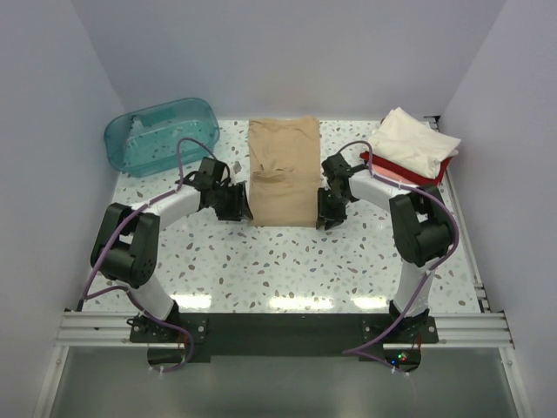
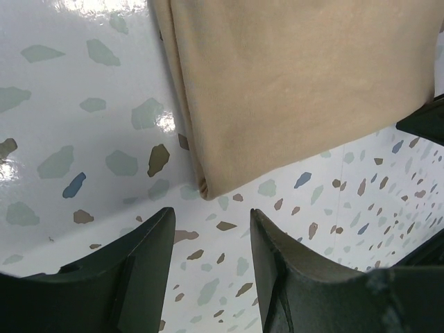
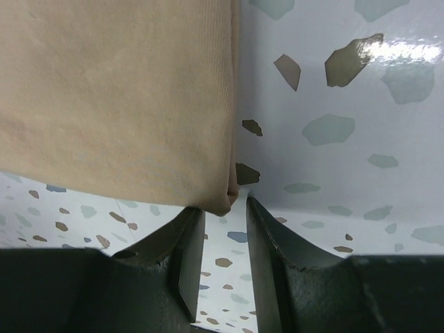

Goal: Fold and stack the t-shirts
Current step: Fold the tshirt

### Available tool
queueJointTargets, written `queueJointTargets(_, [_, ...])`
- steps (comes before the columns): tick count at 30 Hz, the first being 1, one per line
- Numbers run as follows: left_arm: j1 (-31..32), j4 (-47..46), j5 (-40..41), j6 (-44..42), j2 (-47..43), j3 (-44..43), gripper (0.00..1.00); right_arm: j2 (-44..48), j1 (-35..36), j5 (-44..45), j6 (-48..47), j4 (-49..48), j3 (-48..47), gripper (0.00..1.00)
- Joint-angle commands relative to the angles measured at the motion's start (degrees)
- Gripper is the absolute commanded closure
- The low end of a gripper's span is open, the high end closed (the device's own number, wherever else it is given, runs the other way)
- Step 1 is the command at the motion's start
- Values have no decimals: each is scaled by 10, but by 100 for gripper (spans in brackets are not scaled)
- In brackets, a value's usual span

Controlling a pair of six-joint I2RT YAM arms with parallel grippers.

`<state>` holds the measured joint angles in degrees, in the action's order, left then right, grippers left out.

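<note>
Now L arm (image 1: 165, 205), R arm (image 1: 383, 187) bent inward, jaws parted beside tan shirt (image 1: 285, 170).

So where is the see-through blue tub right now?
In the top view, the teal tub sits at the far left corner of the table, left of the tan t-shirt and beyond the left tool.

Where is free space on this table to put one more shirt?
Widest bare patch: the speckled white table between the folded tan t-shirt and the arm bases. Narrower: between that shirt and the translucent teal plastic tub. Crowded: the shirt's near corners, by the left gripper and right gripper, and the back-right stack of folded shirts.
</note>
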<state>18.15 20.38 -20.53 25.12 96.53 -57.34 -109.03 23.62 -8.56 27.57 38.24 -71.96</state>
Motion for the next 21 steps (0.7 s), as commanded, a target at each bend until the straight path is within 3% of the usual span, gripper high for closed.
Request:
queueJointTargets(1, [1, -27, 4, 12, -15, -2, 48, -8, 2, 1, -3, -11, -2, 66])
queueJointTargets(11, [1, -26, 3, 9, -6, -2, 48, 1, 2, -14, -9, -23, 1, 66])
queueJointTargets(21, [1, -35, -3, 5, 47, -13, 49, -25, 1, -20, -24, -20, -20, 82])
